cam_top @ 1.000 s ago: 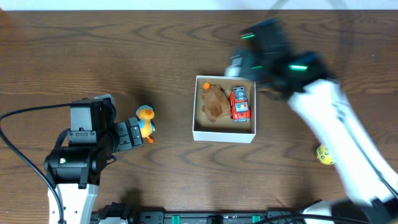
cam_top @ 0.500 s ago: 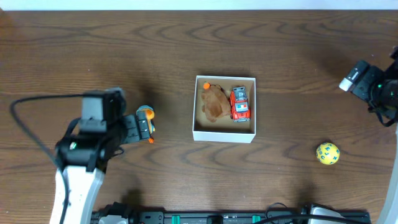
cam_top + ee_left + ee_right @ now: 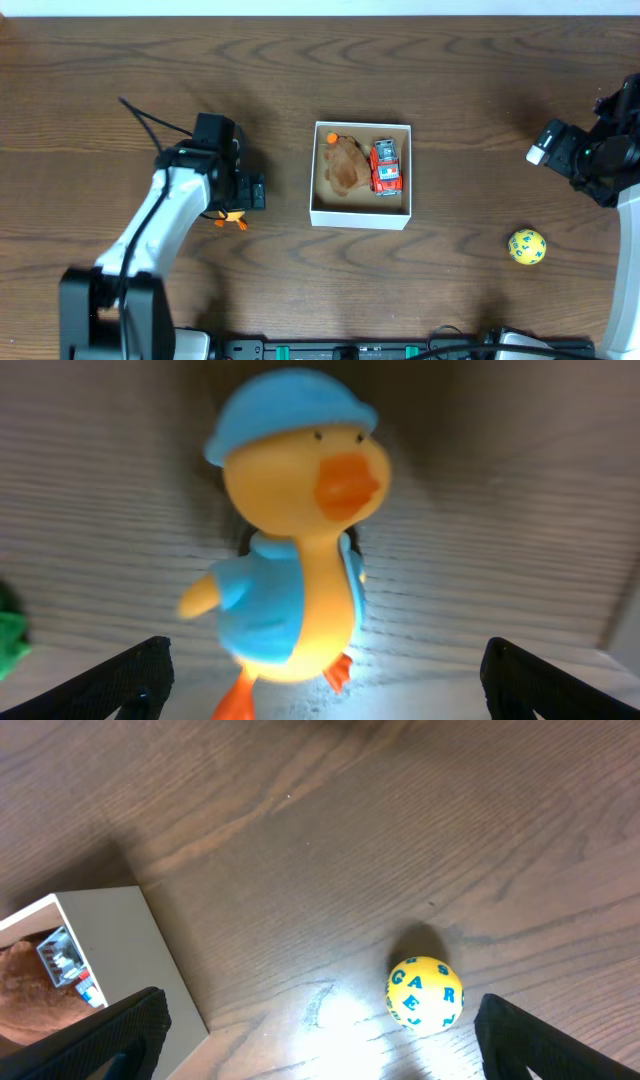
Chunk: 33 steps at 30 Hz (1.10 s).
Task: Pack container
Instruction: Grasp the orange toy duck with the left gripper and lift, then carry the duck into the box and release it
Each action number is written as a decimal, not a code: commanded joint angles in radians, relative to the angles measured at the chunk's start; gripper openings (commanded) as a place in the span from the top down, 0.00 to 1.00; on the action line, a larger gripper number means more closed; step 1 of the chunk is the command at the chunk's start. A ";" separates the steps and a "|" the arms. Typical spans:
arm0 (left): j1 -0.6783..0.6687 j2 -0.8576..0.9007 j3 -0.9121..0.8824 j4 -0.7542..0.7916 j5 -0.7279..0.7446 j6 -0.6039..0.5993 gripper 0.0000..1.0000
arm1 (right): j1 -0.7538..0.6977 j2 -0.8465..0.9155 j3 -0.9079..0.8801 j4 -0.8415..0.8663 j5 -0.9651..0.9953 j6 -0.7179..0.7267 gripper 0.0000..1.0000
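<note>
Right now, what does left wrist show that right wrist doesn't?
Left wrist only: a yellow duck in a blue cap and vest, centred in line with the left gripper, plus something green at the left edge.
Right wrist only: the yellow lettered ball and a red car and a brown toy inside the container.
Both: the dark wood table, a corner of the container and that arm's own fingertips wide apart at the bottom corners. The right gripper holds nothing.

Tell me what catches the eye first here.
A yellow rubber duck with a blue cap fills the left wrist view. At mid-table, the white-walled square box holds a brown plush toy and a red toy car; a yellow lettered ball sits alone off to the box's right.
</note>
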 commanded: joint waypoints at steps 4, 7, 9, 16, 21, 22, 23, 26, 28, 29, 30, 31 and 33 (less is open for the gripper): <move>-0.001 0.137 0.021 0.008 0.000 0.019 0.02 | -0.006 0.004 -0.006 0.004 -0.010 -0.020 0.01; -0.001 0.179 0.021 0.008 0.000 0.019 0.18 | -0.006 0.004 -0.006 0.003 -0.010 -0.023 0.01; -0.001 0.188 0.021 0.007 0.000 0.019 0.39 | -0.006 0.004 -0.006 0.003 -0.010 -0.023 0.01; -0.001 0.142 0.028 0.008 0.000 0.020 0.69 | -0.006 0.004 -0.006 0.000 -0.010 -0.023 0.01; -0.003 0.028 0.057 -0.012 0.000 0.019 0.86 | -0.006 0.004 -0.006 0.000 -0.010 -0.023 0.01; -0.004 0.000 0.068 -0.021 0.000 0.019 0.90 | -0.006 0.004 -0.006 0.000 -0.010 -0.023 0.01; -0.008 -0.036 0.083 -0.034 0.000 0.019 0.93 | -0.006 0.004 -0.006 0.000 -0.010 -0.023 0.01; -0.034 -0.140 0.134 -0.061 0.000 0.020 0.94 | -0.006 0.004 -0.006 0.000 -0.010 -0.023 0.01; -0.069 -0.212 0.169 -0.068 0.000 0.019 0.94 | -0.006 0.004 -0.006 0.001 -0.010 -0.023 0.01; -0.094 -0.249 0.186 -0.067 0.000 0.019 0.94 | -0.006 0.004 -0.006 0.002 -0.010 -0.023 0.01; -0.119 -0.278 0.198 -0.063 0.001 0.019 0.94 | -0.006 0.004 -0.006 0.002 -0.010 -0.024 0.01; -0.152 -0.306 0.210 -0.054 0.000 0.016 0.94 | -0.006 0.004 -0.006 0.003 -0.010 -0.024 0.01; -0.220 -0.344 0.217 -0.022 0.000 0.005 0.94 | -0.006 0.004 -0.006 0.004 -0.010 -0.027 0.01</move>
